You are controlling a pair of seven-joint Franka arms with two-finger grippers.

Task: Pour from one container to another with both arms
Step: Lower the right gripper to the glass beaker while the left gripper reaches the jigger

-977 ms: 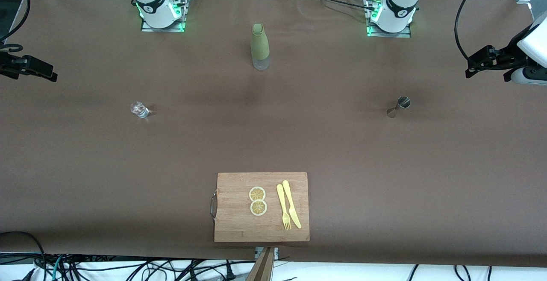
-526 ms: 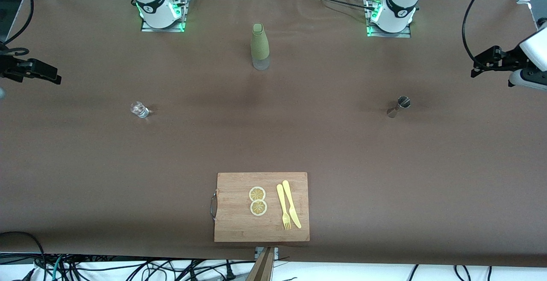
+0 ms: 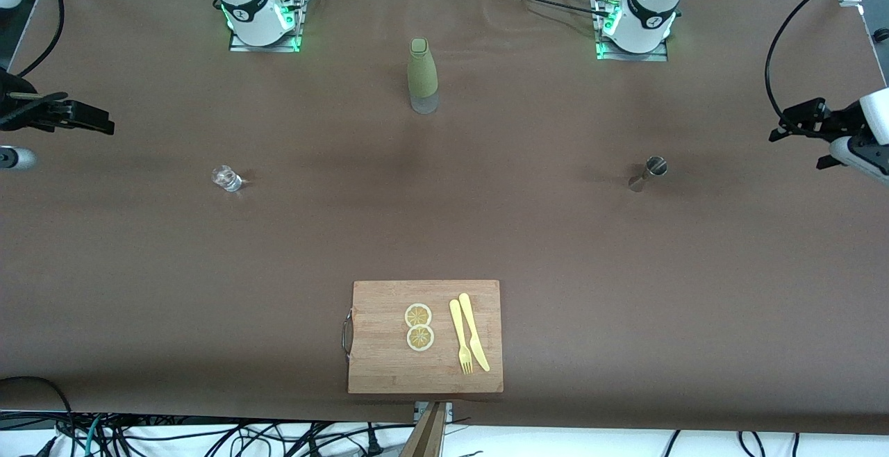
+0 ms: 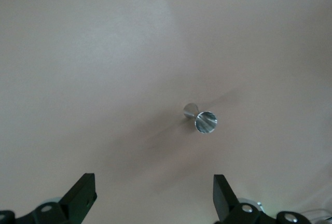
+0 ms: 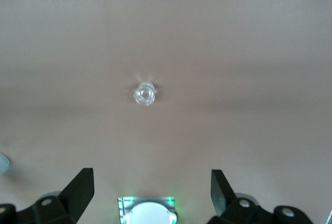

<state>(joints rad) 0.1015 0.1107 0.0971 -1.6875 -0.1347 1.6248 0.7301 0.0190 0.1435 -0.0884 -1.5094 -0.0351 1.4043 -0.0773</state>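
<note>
The small metal jigger (image 3: 649,172) stands upright on the brown table (image 3: 528,235) toward the left arm's end, with nothing touching it; in the left wrist view the jigger (image 4: 201,119) shows its open top cone, well apart from the two black fingers (image 4: 83,195). The left gripper (image 3: 799,122) hangs in the air over the table's edge at that same end, its fingers spread wide and holding nothing. The tiny clear glass cup (image 3: 226,178) stands alone on the table toward the right arm's end — about as near to the front camera as the jigger, and far from it. In the right wrist view the cup (image 5: 144,93) sits on the cloth between the two spread fingers (image 5: 80,187) as seen from above, but well apart from them. The right gripper (image 3: 87,117) is up over the table's edge at the right arm's end, also wide open and empty. Between the two bases stands a tall olive-green bottle (image 3: 421,75) with a clear base. Nearest to the front camera lies a wooden cutting board (image 3: 378,367), and on it two lemon slices (image 3: 419,327), a yellow fork (image 3: 460,335) and a yellow knife (image 3: 474,332) side by side.
</note>
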